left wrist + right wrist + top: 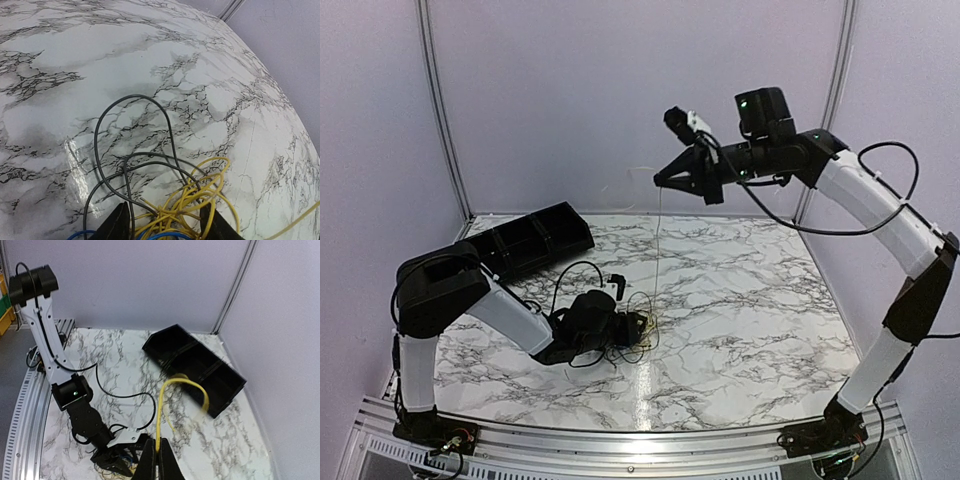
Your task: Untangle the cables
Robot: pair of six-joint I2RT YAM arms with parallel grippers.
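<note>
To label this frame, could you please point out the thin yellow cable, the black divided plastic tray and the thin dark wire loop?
thin yellow cable (159, 415): right wrist view, upright strand.
black divided plastic tray (200, 367): right wrist view, bare inside.
thin dark wire loop (133, 96): left wrist view, top of arc.

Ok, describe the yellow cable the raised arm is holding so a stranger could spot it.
On the marble table, a tangle of cables lies at the low left gripper. One thin yellow cable rises from it to the shut right gripper held high above. It alone leaves the tabletop.
</note>
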